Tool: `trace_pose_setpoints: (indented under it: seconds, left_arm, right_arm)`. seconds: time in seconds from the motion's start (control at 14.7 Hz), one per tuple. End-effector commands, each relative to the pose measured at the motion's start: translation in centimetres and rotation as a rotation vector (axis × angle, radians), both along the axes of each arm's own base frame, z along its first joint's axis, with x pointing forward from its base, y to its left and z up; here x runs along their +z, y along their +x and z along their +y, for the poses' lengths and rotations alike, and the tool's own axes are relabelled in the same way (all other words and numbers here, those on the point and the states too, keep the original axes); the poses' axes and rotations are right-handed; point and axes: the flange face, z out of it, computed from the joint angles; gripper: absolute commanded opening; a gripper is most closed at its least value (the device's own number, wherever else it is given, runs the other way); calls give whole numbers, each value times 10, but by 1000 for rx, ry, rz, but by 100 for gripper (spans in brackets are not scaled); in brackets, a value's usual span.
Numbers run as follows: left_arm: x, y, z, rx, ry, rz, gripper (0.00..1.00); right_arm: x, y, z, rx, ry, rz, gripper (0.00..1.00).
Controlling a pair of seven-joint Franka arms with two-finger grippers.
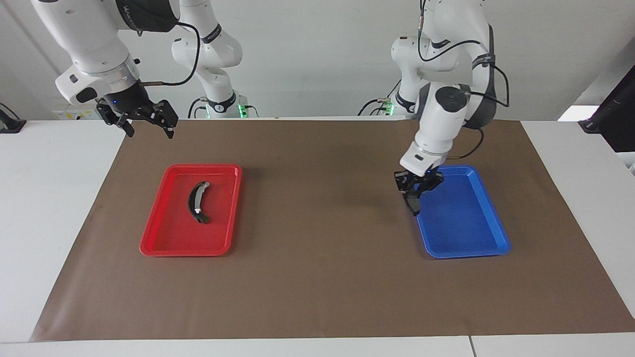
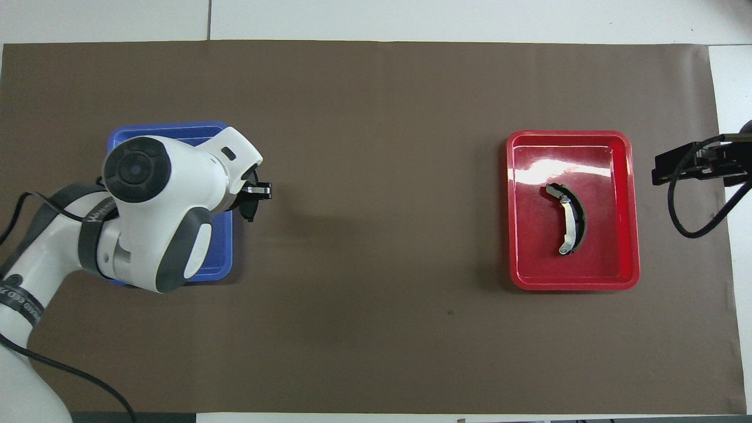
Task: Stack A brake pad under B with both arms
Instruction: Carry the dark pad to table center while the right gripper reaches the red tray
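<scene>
B [image 1: 198, 202], the long curved black piece with a silvery strip, lies in the red tray [image 1: 190, 168]; it also shows in the overhead view [image 2: 568, 219]. My left gripper [image 1: 415, 197] hangs low over the blue tray's [image 1: 471, 218] edge toward the table's middle. It is shut on a short dark piece that hangs below its fingers, the A brake pad [image 1: 413, 205]. In the overhead view the left arm covers much of the blue tray [image 2: 170, 132], and the left gripper [image 2: 255, 197] pokes out past it. My right gripper [image 1: 149, 130] is open and empty, raised over the mat's side edge, beside the red tray.
A brown mat [image 1: 322, 277] covers the table between the two trays. The blue tray's floor shows nothing lying on it. The right gripper's black body [image 2: 693, 164] and a cable sit at the overhead view's edge beside the red tray [image 2: 631, 205].
</scene>
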Motion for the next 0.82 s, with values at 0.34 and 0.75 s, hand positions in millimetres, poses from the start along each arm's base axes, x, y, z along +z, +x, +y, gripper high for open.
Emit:
trace_pose_setpoints:
  seconds: [0.34,0.75]
  left_arm:
    - [-43,-28,-159,-37,-15,-17,6]
    - [-29,-25,-153,-32,-29,-31,99]
  right_arm:
    - [-140,-5,2,52,76,-14,100]
    - [-255,-20,-2,178,59,-101,100]
